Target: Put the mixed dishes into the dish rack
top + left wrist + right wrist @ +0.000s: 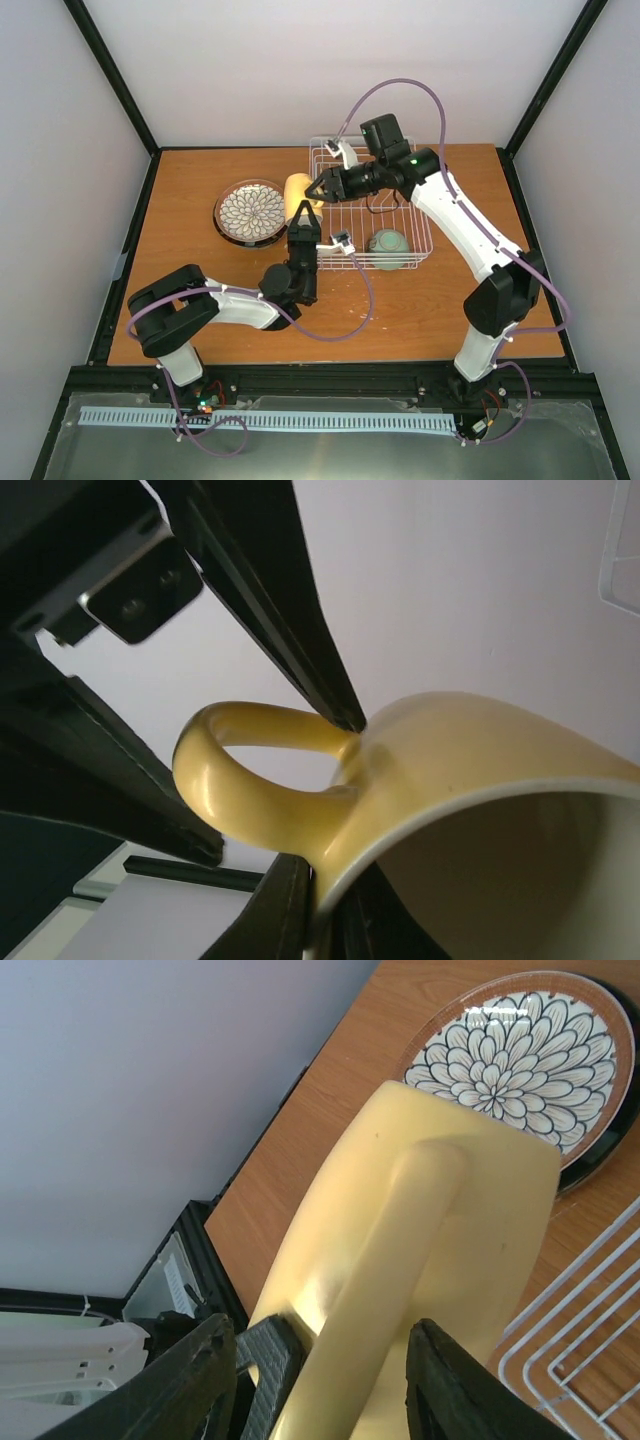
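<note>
The yellow mug [297, 192] is held off the table [200, 180] just beside the left edge of the dish rack [352, 225], tipped over on its side, between the rack and the petal-patterned plate [250, 210], which is seen resting on a dark-rimmed one farther left of the rack. The left arm is folded near its base, its forearm is laid across toward the rack's near-left corner, and the wrist is turned away from the base so that the left gripper [303, 218] is pointed up along the rack's left side. This gripper is closed on the mug's wall at the rim – in the wrist view one of its fingers [285, 915] is seen outside the wall and the other inside, close to the handle [240, 780]. The right arm is raised along the rack's right side, bent at the elbow and stretched leftward over the rack's far half, so that the right gripper [318, 190] is brought out past the rack's left edge. Its fingers [195, 1380] are spread wide with the mug's handle between them – whether they touch it cannot be told. The pale green bowl [389, 245] is seen inside the rack, at its near edge.
</note>
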You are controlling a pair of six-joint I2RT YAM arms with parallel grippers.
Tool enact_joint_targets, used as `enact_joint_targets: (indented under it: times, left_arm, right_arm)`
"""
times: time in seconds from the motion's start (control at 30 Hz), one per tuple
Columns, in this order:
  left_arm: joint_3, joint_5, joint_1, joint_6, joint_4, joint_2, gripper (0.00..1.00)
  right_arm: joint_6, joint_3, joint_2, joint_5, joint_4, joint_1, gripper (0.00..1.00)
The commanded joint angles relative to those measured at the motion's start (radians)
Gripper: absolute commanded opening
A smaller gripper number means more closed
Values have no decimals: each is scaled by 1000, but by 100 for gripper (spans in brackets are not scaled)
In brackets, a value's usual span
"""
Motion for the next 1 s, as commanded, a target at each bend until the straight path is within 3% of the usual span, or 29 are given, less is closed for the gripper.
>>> enact_joint_targets:
  times: [0.0, 0.13, 0.17, 0.2, 0.33, 0.43, 0.7, 0.87, 0.97]
  left_arm:
    - [43, 48, -27, 268, 237, -7, 1]
    - [51, 51, -32, 282, 260, 13, 1]
    - [51, 52, -32, 283, 262, 13, 1]
    - [51, 51, -32, 283, 264, 12, 1]
    - [51, 47, -34, 286, 279, 2, 2]
    - [62, 35, -34, 276, 298, -5, 8]
    - [65, -10, -33, 186, 298, -65, 47]
    - [75, -56, -33, 43, 259, -153, 96]
    - [87, -98, -34, -131, 113, -241, 100]
  right_arm:
    - [14, 27, 44, -19, 15, 24, 44]
    - [2, 50, 77, -34, -7, 35, 27]
    - [-3, 51, 80, -37, -10, 37, 20]
    - [-6, 52, 81, -35, -13, 38, 6]
    - [-21, 48, 71, -12, -16, 37, 3]
    - [-30, 43, 53, 18, -9, 36, 3]
    - [-22, -27, -2, 56, 47, 3, 3]
    - [-15, -104, -51, 69, 108, -42, 3]
    - [-23, -136, -70, 79, 137, -71, 3]
